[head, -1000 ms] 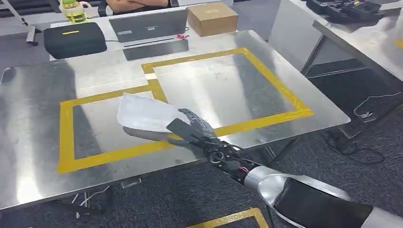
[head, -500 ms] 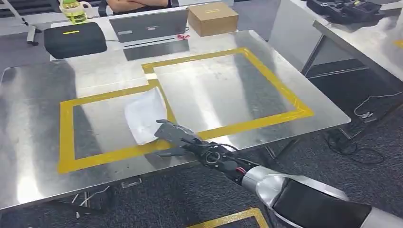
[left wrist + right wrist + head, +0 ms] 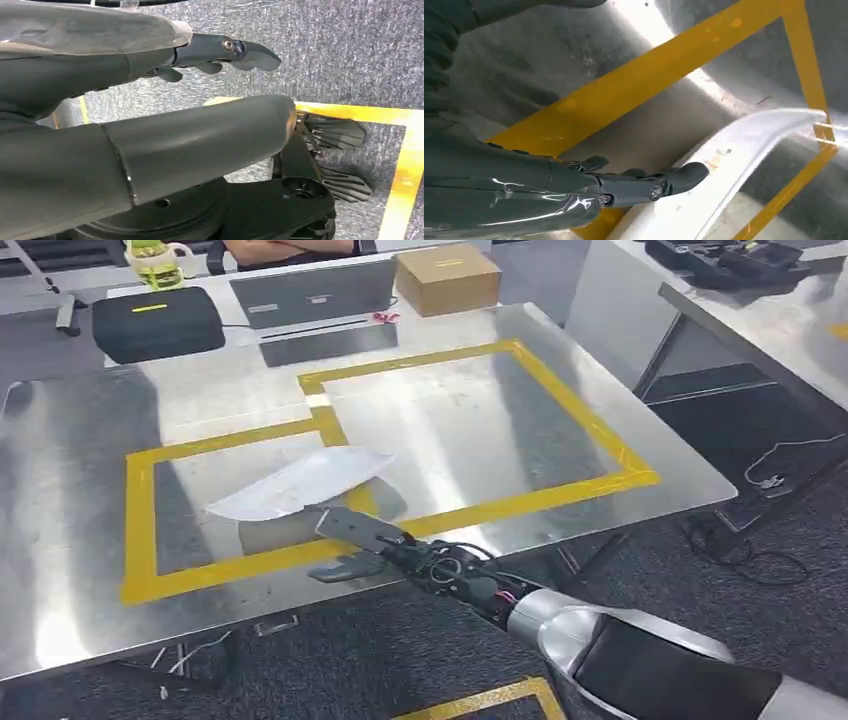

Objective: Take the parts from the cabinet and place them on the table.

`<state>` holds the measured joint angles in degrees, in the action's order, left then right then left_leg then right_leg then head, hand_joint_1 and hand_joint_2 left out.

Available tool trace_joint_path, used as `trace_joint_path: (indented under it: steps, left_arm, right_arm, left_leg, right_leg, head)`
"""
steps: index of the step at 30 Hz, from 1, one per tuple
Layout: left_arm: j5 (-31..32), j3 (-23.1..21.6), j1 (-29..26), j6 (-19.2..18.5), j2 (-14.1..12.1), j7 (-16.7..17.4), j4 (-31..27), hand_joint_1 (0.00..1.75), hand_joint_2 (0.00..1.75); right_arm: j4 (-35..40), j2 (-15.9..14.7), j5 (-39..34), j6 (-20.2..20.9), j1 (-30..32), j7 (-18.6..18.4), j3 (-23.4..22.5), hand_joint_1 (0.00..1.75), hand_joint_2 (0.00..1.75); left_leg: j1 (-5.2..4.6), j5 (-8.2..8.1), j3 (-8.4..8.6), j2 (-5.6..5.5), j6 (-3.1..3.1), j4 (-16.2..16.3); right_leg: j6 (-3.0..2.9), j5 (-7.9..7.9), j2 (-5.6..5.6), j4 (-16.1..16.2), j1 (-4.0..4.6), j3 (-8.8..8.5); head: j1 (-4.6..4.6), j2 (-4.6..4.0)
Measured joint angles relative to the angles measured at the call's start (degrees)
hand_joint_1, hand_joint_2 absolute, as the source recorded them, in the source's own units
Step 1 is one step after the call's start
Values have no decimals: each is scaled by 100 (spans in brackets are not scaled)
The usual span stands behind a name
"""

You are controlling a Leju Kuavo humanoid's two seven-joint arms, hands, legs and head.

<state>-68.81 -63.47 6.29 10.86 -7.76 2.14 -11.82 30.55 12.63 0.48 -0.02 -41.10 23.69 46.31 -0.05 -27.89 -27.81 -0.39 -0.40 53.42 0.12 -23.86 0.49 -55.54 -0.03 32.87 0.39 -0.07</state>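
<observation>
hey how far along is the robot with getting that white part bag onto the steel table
Looks done: the white bag is out of the cabinet and over the steel table, across the inner yellow tape line. In hand: the right hand is beside the bag's near edge with fingers apart; whether they touch is unclear. The left hand holds nothing. Left: drawing the right hand clear; any remaining parts can't be judged.
</observation>
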Motion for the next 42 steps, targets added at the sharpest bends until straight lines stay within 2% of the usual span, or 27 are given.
trace_joint_path:
  steps: [4,8,13,16,19,23,27,30,34,38,42]
  left_arm:
    - [0,-13,0,-7,0,0,0,0,0]
    - [-9,-28,1,-7,0,-18,0,0,0]
    - [-39,-35,1,-4,0,-55,0,0,0]
    - [-59,-37,0,-2,0,-79,0,0,0]
    - [-81,-37,-1,13,0,-79,0,0,0]
    - [-90,-39,-2,22,0,-81,0,0,0]
    - [-101,-39,-4,63,0,-79,0,0,0]
    - [-107,-39,-9,70,-2,-79,0,0,0]
    - [-109,-39,-10,74,-2,-79,0,0,0]
    - [-140,-39,-11,79,-2,-79,0,0,0]
    - [-243,-39,-21,157,-4,-31,0,0,0]
  right_arm:
    - [0,0,22,103,0,22,7,0,175]
    - [48,0,103,481,0,184,31,0,175]
    - [96,2,59,536,1,293,55,0,175]
    - [144,2,-331,709,11,613,48,0,175]
    - [249,0,-1026,1108,71,1120,-91,0,175]
    - [403,-55,-1277,1277,146,1253,-256,0,175]
    - [791,-151,-1820,1654,339,1434,-463,0,175]
    - [1236,-276,-2249,1941,528,1414,-614,0,175]
    - [1640,-383,-2365,2031,656,1377,-750,0,175]
    - [2138,-492,-2641,2278,822,1491,-872,0,175]
    - [3055,-643,-2791,2424,1190,1169,-968,0,175]
  left_leg:
    - [0,0,0,0,0,0]
    - [0,0,0,0,0,0]
    - [0,0,0,0,0,0]
    - [0,0,2,1,0,0]
    - [-1,0,2,1,0,0]
    - [-1,0,3,1,0,0]
    - [-1,0,5,2,0,0]
    - [-1,-1,4,2,0,0]
    - [-2,-1,5,4,0,0]
    - [-2,-1,8,4,0,1]
    - [-2,-2,9,4,-1,1]
  right_leg:
    - [0,0,0,0,0,0]
    - [0,0,0,0,0,0]
    - [0,0,0,0,0,-1]
    - [0,0,1,0,0,0]
    - [0,0,1,1,0,1]
    - [0,0,2,2,0,0]
    - [0,0,3,2,0,-1]
    - [0,0,3,2,0,-1]
    - [0,0,4,2,0,-1]
    - [0,0,4,3,0,-1]
    - [0,0,5,3,0,-4]
  head:
    - [-2,0]
    - [-2,0]
    - [0,0]
    - [-2,0]
    - [0,0]
    - [0,0]
    - [0,0]
    - [2,0]
    - [0,0]
    - [-2,0]
    - [4,0]
